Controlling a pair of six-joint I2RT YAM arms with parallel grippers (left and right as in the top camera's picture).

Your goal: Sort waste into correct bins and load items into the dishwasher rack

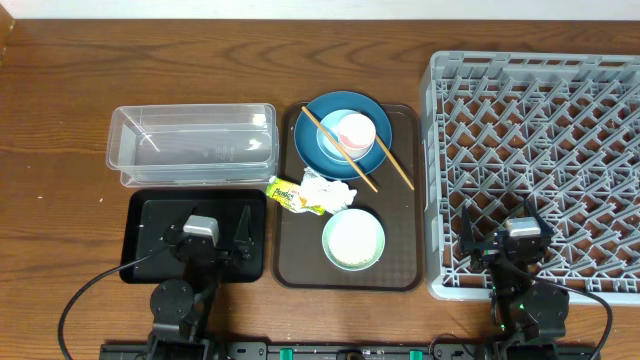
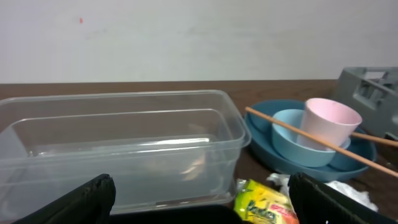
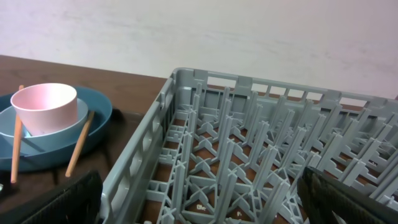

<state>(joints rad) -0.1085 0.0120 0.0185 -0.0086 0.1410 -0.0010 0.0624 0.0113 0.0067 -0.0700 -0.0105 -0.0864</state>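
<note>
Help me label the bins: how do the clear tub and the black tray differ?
The tub is see-through; the black tray is opaque. The tub has tall walls; the black tray is shallow, with a low rim. The tub sits farther from the robot, the black tray nearer. Both are rectangular with rounded corners and much the same footprint.

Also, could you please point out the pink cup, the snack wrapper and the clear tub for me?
pink cup [image 2: 323,127]: left wrist view, on its outer side wall.
snack wrapper [image 1: 292,196]: overhead view, middle of its yellow-green face.
clear tub [image 2: 124,171]: left wrist view, on its near wall.
</note>
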